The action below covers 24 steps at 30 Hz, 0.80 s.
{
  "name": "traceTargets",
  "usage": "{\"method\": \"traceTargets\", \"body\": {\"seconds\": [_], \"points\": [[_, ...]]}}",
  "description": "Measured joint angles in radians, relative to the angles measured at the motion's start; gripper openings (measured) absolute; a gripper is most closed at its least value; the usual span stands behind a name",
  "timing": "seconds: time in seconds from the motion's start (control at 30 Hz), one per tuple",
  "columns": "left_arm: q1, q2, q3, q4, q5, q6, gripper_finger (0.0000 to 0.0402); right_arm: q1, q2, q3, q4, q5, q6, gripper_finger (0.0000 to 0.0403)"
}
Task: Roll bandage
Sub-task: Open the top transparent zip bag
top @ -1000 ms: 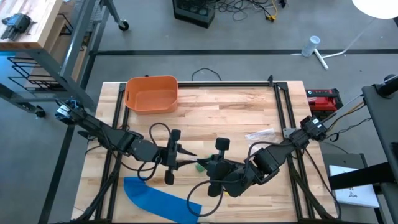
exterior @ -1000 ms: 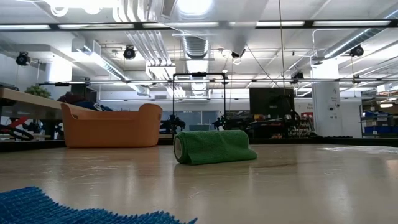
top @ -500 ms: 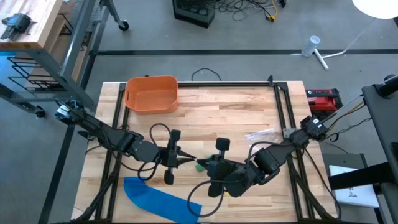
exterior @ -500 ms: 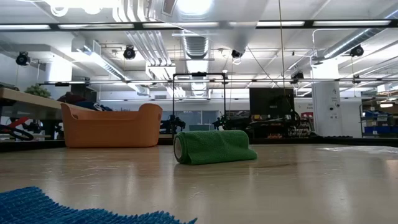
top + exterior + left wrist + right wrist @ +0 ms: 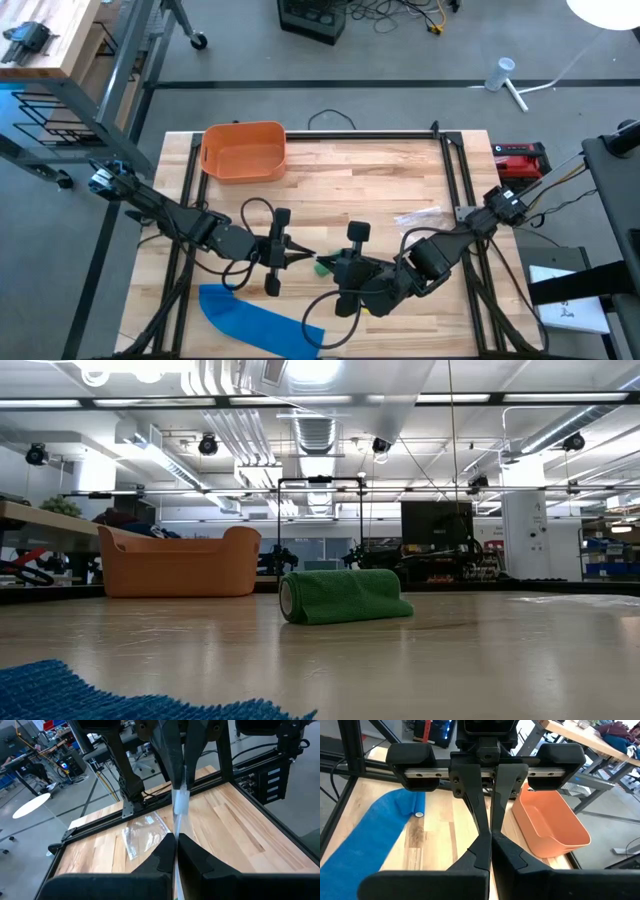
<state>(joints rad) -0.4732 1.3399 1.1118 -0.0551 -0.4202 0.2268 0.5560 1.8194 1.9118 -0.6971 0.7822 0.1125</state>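
Observation:
A green bandage roll (image 5: 340, 597) lies on its side mid-table, just showing under the grippers as a green speck (image 5: 321, 266) in the high view. A flat blue bandage (image 5: 258, 320) lies at the near left, with a white core (image 5: 419, 813) at its end. My left gripper (image 5: 305, 258) and my right gripper (image 5: 324, 263) meet tip to tip above the green roll. Both are shut on a thin pale strip (image 5: 180, 802) that runs between them. The low view shows neither gripper. My left gripper pinches one end of the pale strip (image 5: 176, 826) between its two shut fingers. It comes in nearly level from the table's left, and the strip stands on edge, clear of the table. My right gripper pinches the strip's other end (image 5: 181, 789) between its shut fingers, slanting down from the table's right. The strip spans the short gap between the two grippers.
An orange basket (image 5: 243, 150) stands at the far left of the table. A clear plastic bag (image 5: 417, 216) lies right of centre. Black frame rails (image 5: 455, 170) run along the table's sides. A red tool (image 5: 520, 158) sits just off the right edge.
My left gripper has shut its fingers on the strip without shifting its place. The right gripper, the green roll and the blue bandage have stayed as they were.

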Motion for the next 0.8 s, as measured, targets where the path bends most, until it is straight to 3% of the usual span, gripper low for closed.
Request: {"method": "traceTargets", "body": {"seconds": [0.6, 0.8], "points": [[0.000, 0.000, -0.002, 0.002, 0.000, 0.000, 0.0000, -0.013, 0.019, -0.001, -0.001, 0.002, -0.001, 0.0001], [0.000, 0.000, -0.002, 0.003, 0.006, 0.000, 0.0000, -0.013, 0.011, -0.002, -0.004, 0.004, -0.001, 0.0026]]}}
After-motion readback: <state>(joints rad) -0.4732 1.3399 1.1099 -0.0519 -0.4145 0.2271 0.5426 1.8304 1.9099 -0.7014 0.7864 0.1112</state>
